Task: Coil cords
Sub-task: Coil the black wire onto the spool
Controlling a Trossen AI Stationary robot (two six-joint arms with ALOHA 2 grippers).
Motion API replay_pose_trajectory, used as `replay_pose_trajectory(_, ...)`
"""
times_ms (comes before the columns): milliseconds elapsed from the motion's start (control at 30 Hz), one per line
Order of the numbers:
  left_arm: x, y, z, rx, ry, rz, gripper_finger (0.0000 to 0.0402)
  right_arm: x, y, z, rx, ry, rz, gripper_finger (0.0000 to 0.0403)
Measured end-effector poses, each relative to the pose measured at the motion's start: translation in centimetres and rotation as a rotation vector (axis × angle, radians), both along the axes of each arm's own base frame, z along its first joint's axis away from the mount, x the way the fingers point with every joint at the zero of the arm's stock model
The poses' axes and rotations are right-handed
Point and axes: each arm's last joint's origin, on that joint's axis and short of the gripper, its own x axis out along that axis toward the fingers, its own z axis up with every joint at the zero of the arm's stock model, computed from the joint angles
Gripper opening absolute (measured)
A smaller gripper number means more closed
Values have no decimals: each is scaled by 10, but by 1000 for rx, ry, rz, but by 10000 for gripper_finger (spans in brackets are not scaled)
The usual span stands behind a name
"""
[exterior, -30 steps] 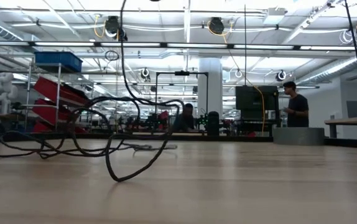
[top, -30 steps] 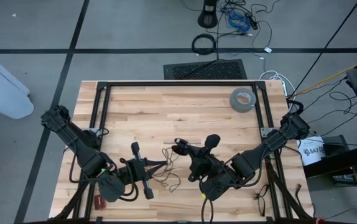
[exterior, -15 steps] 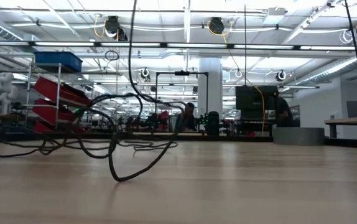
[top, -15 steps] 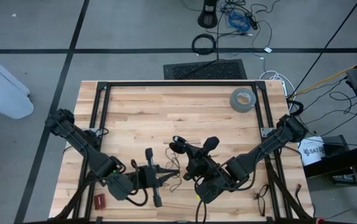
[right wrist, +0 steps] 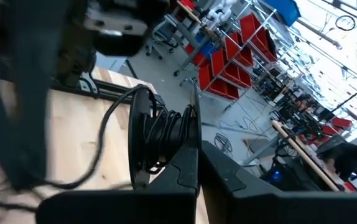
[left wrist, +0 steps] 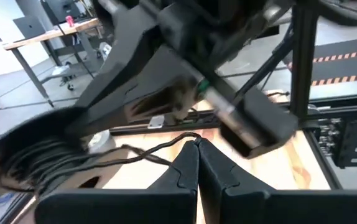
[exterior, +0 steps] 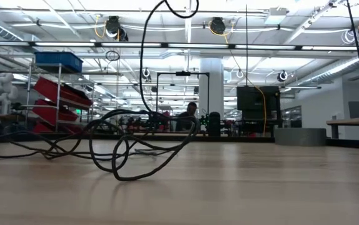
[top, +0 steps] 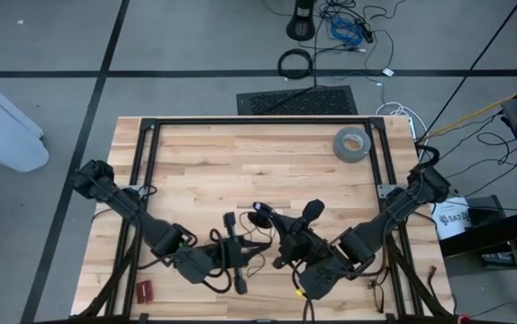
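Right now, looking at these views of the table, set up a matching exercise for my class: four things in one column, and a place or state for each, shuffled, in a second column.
Things:
1. thin black cord
2. grey tape roll
3. left gripper
4. right gripper

Places or states:
A. shut beside several gathered cord loops
B. lies flat near the table's far right corner
C. sprawls in loose loops on the wood, one strand rising up
D. shut on a single cord strand

Pairs: 1-C, 2-B, 3-D, 4-A
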Motion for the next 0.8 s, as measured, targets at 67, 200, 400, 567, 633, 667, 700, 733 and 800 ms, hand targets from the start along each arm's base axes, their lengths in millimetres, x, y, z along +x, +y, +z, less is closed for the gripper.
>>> replay_pose_trajectory(67, 1, 1, 0, -3, 1, -7, 2, -2, 2, 2, 6, -9, 6, 0)
replay_pose_trajectory(200, 2, 0, -1, -9, 5, -34, 2, -4, 4, 4, 12, -19, 11, 0)
replay_pose_trajectory(400, 11, 0, -5, -36, -23, -64, 2, -4, 4, 5, 16, -26, 10, 0)
replay_pose_trajectory(567, 22, 0, -12, -42, -43, -71, 2, -4, 4, 5, 18, -29, 10, 0)
replay_pose_trajectory(633, 27, 0, -16, -25, -46, -66, 2, -4, 4, 5, 18, -28, 10, 0)
replay_pose_trajectory(667, 30, 0, -19, -10, -40, -65, 2, -4, 4, 5, 17, -28, 10, 0)
replay_pose_trajectory(700, 32, 1, -22, -2, -32, -60, 2, -4, 4, 5, 16, -28, 9, 0)
replay_pose_trajectory(733, 34, 2, -24, 2, -29, -56, 2, -4, 4, 5, 13, -27, 6, 0)
replay_pose_trajectory(800, 35, 3, -25, 4, -27, -50, 2, -4, 4, 5, 10, -25, 7, 0)
